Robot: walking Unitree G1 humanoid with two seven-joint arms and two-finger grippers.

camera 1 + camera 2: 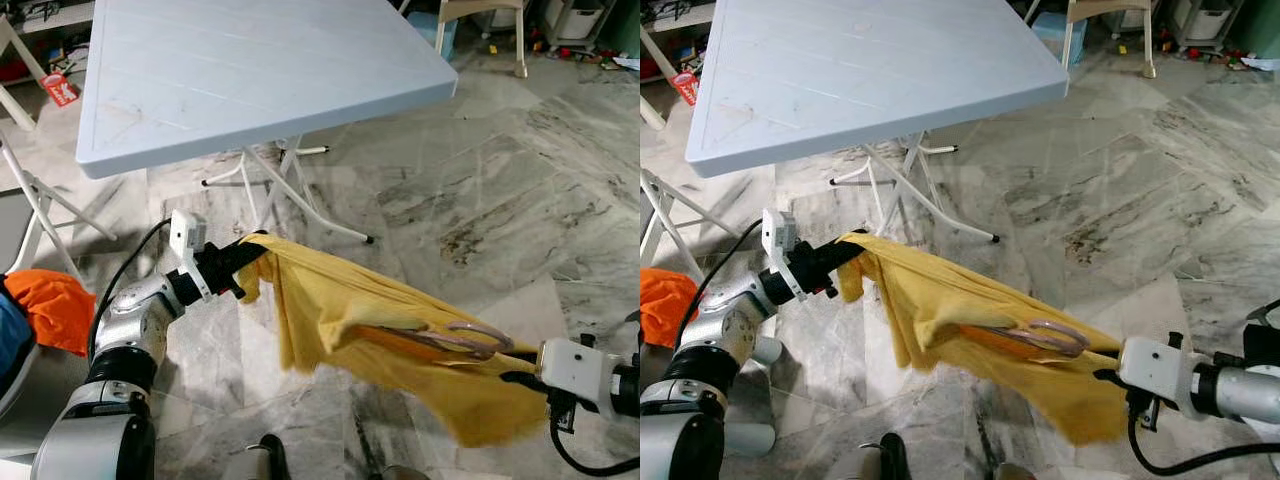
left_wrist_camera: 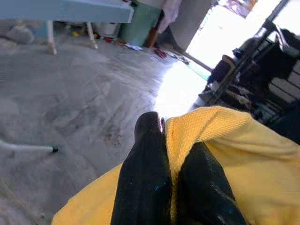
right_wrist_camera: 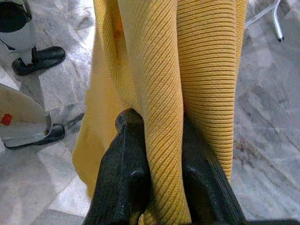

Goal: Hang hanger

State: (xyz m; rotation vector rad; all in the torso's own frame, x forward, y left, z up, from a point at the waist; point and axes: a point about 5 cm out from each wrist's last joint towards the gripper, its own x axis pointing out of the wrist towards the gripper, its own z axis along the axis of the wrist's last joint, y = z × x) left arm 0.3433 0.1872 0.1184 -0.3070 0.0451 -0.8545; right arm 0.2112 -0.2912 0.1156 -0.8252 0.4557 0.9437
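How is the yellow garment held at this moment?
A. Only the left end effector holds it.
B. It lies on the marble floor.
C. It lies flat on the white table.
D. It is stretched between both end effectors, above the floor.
D: the left end effector pinches one end of the yellow garment and the right end effector the other, with a hanger on the cloth.

Most of the hanger (image 1: 455, 342) is buried in the yellow cloth (image 1: 330, 305); I see just a pinkish loop and a strip of orange, and cannot tell where its hook is. The fingertips of my right gripper (image 1: 515, 372) pinch the cloth's folds. My right arm runs off the picture's edge. The table (image 1: 240, 70) is cut off at the top, and the orange cloth (image 1: 50, 305) at my left is cut off too.
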